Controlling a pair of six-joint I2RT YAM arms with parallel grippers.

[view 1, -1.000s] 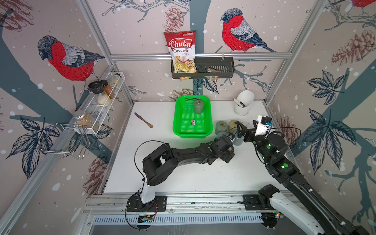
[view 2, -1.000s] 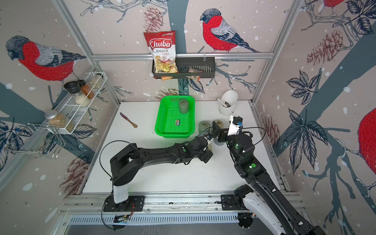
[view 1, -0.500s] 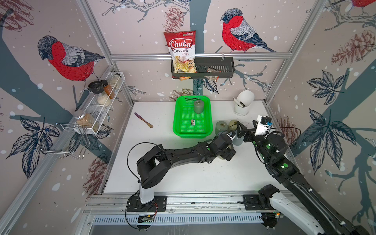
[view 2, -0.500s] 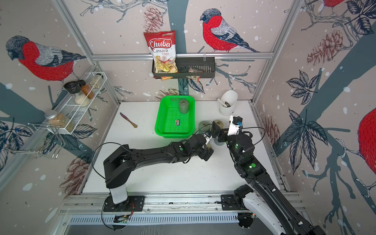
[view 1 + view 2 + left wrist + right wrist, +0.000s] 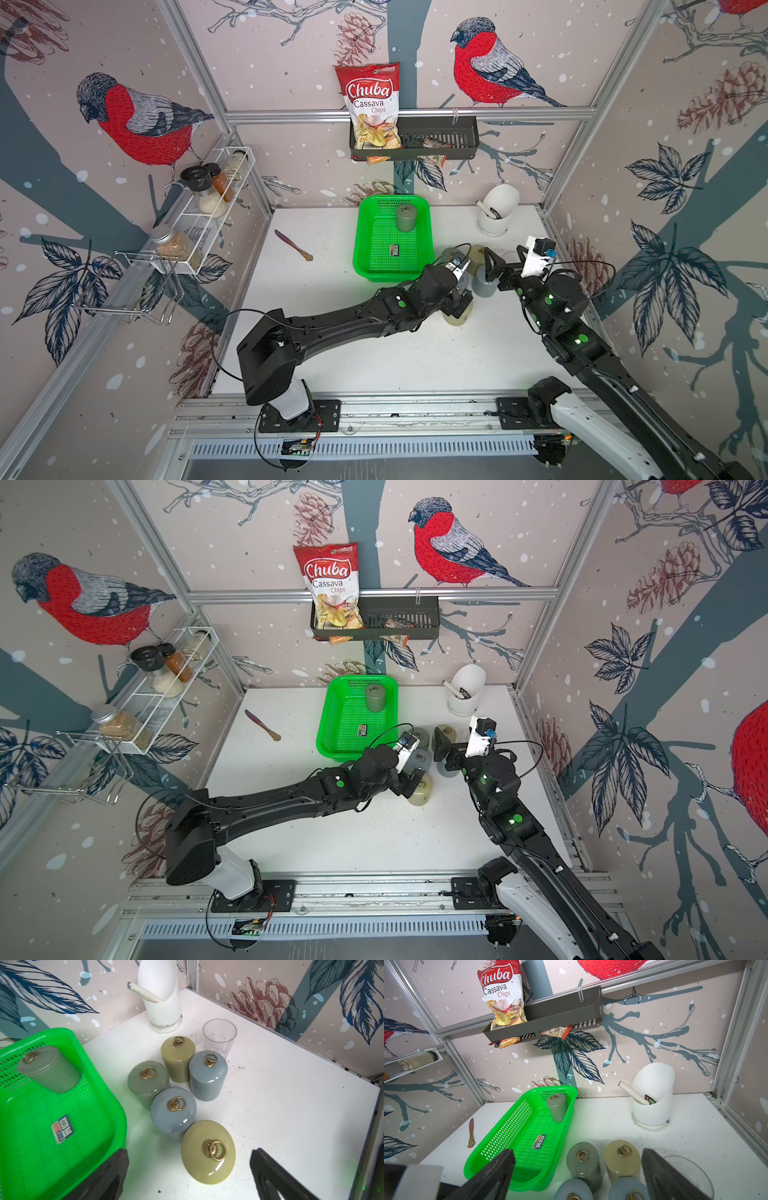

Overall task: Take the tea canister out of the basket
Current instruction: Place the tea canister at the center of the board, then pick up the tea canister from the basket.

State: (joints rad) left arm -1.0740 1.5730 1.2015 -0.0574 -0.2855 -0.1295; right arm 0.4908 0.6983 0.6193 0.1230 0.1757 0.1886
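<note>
The bright green basket [image 5: 392,266] [image 5: 332,725] sits at the back middle of the white table. One grey-green tea canister [image 5: 406,217] [image 5: 375,697] [image 5: 49,1069] [image 5: 557,1106] with a brass ring stands upright in its far end. My left gripper [image 5: 461,305] [image 5: 193,1180] hangs open to the right of the basket, over an olive canister [image 5: 207,1152] on the table, and its fingers are apart from it. Just right of that, my right gripper [image 5: 492,270] [image 5: 577,1154] is open above the group of canisters and holds nothing.
Several lidded canisters [image 5: 173,1111] stand close together on the table right of the basket, with a clear glass [image 5: 219,1036] behind them. A white utensil holder [image 5: 496,210] is at the back right and a wooden knife [image 5: 293,245] lies left of the basket. A black rack [image 5: 415,137] hangs on the back wall.
The left arm's elbow has swung left and toward the front, while its gripper stayed over the canisters. The right arm has not moved.
</note>
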